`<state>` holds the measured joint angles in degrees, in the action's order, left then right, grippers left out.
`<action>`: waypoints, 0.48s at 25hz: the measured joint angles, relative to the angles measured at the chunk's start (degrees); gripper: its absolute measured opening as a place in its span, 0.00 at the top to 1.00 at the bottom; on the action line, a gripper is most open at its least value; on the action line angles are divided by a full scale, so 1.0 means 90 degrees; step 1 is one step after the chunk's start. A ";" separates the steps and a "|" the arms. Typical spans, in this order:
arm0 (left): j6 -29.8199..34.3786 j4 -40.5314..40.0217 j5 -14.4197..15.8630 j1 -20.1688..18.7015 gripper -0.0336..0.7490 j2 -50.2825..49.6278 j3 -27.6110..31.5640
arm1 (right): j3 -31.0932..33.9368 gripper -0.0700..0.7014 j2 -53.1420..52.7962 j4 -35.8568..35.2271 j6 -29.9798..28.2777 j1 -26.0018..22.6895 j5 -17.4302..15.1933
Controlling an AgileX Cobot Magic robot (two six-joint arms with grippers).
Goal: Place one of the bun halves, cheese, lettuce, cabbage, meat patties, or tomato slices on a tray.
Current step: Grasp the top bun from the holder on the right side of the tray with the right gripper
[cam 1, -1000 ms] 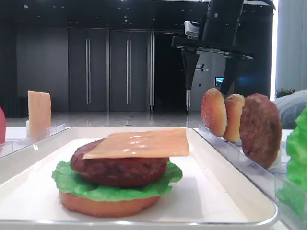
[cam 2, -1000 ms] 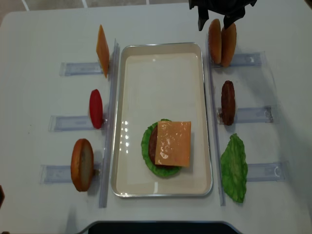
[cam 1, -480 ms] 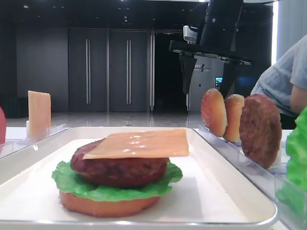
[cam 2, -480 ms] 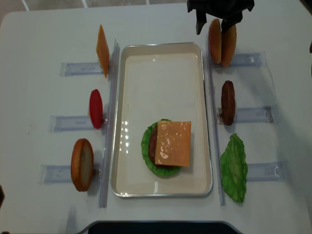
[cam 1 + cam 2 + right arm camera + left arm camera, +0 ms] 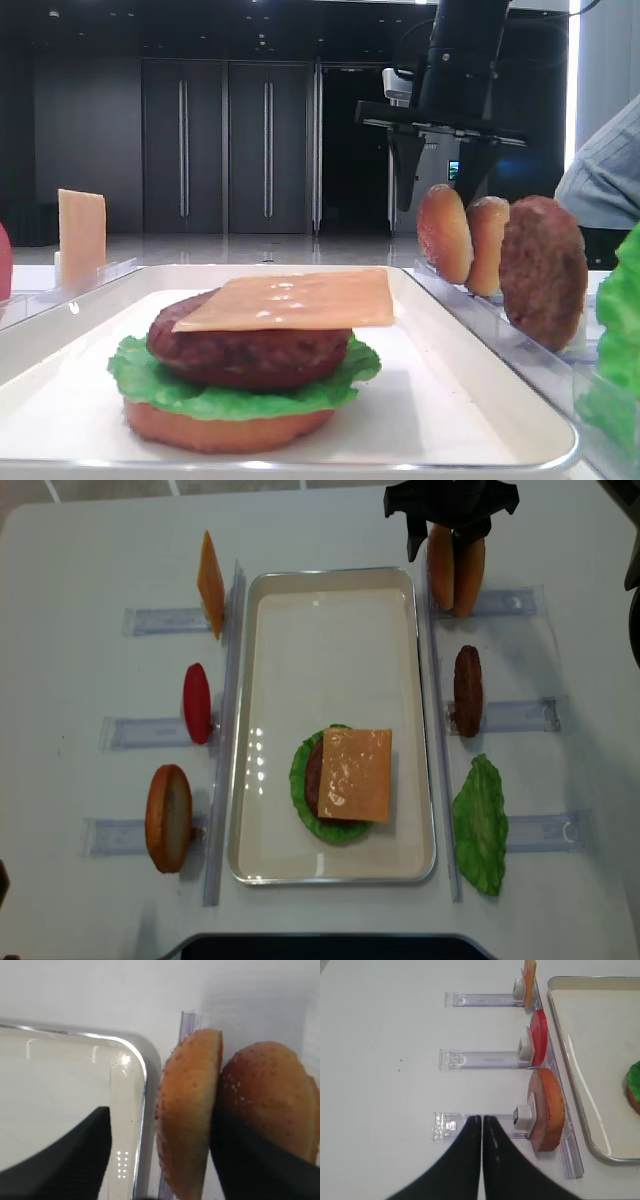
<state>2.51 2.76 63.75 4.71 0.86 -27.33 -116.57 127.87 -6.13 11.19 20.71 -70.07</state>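
Two speckled golden-brown bun halves (image 5: 441,570) (image 5: 470,575) stand on edge in a clear rack at the back right. My right gripper (image 5: 436,548) hangs over them, open, straddling the left bun (image 5: 187,1110). One finger sits wedged between the two buns; the other hangs over the tray corner, apart from the crust. The white tray (image 5: 270,680) carries a stack of bottom bun, lettuce (image 5: 300,780), meat patty and a cheese (image 5: 355,773) square on top. My left gripper (image 5: 482,1120) is shut and empty above the table beside the near-left rack.
Clear racks flank the tray. The left racks hold a cheese slice (image 5: 210,583), a tomato slice (image 5: 197,702) and a smooth bottom bun disc (image 5: 168,818). The right racks hold a patty (image 5: 467,690) and a lettuce leaf (image 5: 481,825). A person's arm shows at the far right.
My right gripper has come down around the left bun half and its jaws have narrowed. The left gripper has stayed still.
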 joint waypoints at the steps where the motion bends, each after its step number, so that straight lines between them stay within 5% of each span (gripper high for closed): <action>1: 0.0000 0.0000 0.0000 0.0000 0.96 0.0000 0.0000 | 0.0000 0.40 0.0000 0.0042 0.0000 0.0000 0.0000; 6: 0.0000 0.0000 0.0000 0.0000 0.96 0.0000 0.0000 | 0.0000 0.60 0.0000 0.0279 0.0013 0.0000 0.0001; 12: 0.0000 0.0000 0.0000 0.0000 0.96 0.0000 0.0000 | 0.0000 0.60 0.0000 0.0350 0.0013 0.0022 0.0001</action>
<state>2.51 2.76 63.75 4.71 0.86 -27.33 -116.57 127.87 -2.97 11.31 20.91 -70.06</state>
